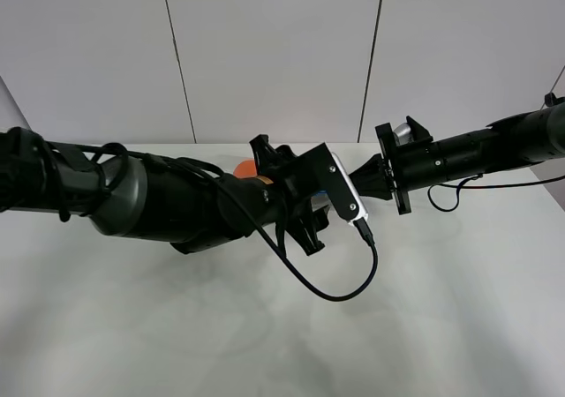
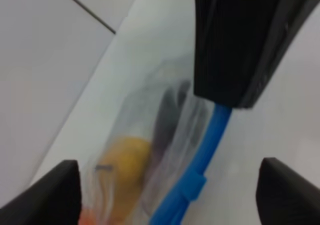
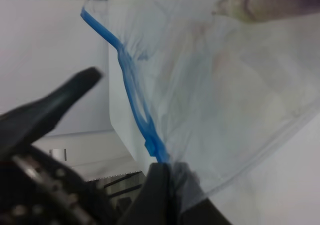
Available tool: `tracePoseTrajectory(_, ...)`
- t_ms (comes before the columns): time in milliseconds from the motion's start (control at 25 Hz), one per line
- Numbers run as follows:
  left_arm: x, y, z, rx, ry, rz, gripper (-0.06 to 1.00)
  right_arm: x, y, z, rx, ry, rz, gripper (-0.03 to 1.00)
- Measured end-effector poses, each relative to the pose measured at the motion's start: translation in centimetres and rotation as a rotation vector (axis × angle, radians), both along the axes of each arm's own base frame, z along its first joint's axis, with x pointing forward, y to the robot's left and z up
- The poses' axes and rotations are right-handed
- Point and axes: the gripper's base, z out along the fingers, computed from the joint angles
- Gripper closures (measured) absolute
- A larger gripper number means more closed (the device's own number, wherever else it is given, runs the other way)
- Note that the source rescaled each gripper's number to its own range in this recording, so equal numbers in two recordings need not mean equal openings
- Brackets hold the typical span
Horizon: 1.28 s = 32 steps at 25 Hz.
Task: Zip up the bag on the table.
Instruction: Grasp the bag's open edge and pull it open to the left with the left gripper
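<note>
The bag (image 2: 150, 150) is clear crinkly plastic with a blue zipper strip (image 2: 212, 135) and a blue slider (image 2: 192, 187). Yellow and dark produce show through it. In the high view my left arm hides most of the bag, and only an orange piece (image 1: 244, 168) shows. My left gripper (image 2: 175, 200) is open, with one finger (image 2: 60, 190) on each side of the bag. My right gripper (image 3: 170, 195) is shut on the end of the zipper strip (image 3: 135, 100). It also shows in the left wrist view (image 2: 240, 45) and the high view (image 1: 364, 181).
The white table (image 1: 441, 318) spreads wide around the bag. A black cable (image 1: 340, 291) loops down from the left wrist camera. My two arms meet at the table's far middle, close to the grey back wall (image 1: 274, 53).
</note>
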Motion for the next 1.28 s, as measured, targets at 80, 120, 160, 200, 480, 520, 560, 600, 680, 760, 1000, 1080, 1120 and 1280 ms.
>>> tracePoseTrajectory(80,0.1,0.1,0.0,0.001,-0.014,0.011,0.13,0.0,0.0,0.0,0.0,0.0,0.0,0.97)
tracePoseTrajectory(120,0.2,0.1,0.0,0.001,-0.021,0.016,0.15,0.0,0.0,0.0,0.0,0.001,0.0,0.97)
tracePoseTrajectory(160,0.2,0.1,0.1,0.0,-0.026,0.019,0.17,0.0,0.0,0.0,0.0,0.001,0.0,0.97)
tracePoseTrajectory(200,0.2,0.1,0.0,0.001,-0.026,0.019,0.18,0.0,0.0,0.0,0.0,0.001,0.0,0.97)
tracePoseTrajectory(480,0.3,0.1,-1.1,0.021,-0.012,0.024,0.24,0.0,0.0,0.0,0.0,0.001,0.0,0.97)
tracePoseTrajectory(520,0.3,0.1,-1.1,0.021,-0.012,0.024,0.28,0.0,0.0,0.0,0.0,0.001,0.0,0.97)
tracePoseTrajectory(560,0.3,0.1,-1.2,0.021,-0.01,0.024,0.33,0.0,0.0,0.0,0.0,0.001,0.0,0.97)
tracePoseTrajectory(600,0.3,0.1,-1.2,0.021,-0.01,0.024,0.38,0.0,0.0,0.0,0.0,0.001,0.0,0.97)
tracePoseTrajectory(680,0.3,0.1,-1.2,0.02,-0.01,0.024,0.47,0.0,0.0,0.0,0.0,0.001,0.0,0.97)
tracePoseTrajectory(760,0.3,0.1,-1.2,0.02,-0.009,0.024,0.51,0.0,0.0,0.0,0.0,0.001,0.0,0.97)
tracePoseTrajectory(1000,0.2,0.0,-1.2,0.021,-0.003,0.019,0.53,0.0,0.0,0.0,0.0,0.001,0.0,0.97)
tracePoseTrajectory(1080,0.0,-0.2,-1.3,0.02,0.004,0.009,0.53,0.0,0.0,0.0,0.0,0.001,0.0,0.97)
tracePoseTrajectory(1120,-0.2,-0.4,-1.3,0.02,0.005,0.003,0.53,0.0,0.0,0.0,0.0,0.001,0.0,0.97)
tracePoseTrajectory(1280,-0.6,-0.8,-1.1,0.017,0.01,-0.015,0.53,0.0,0.0,0.0,0.0,0.001,0.0,0.97)
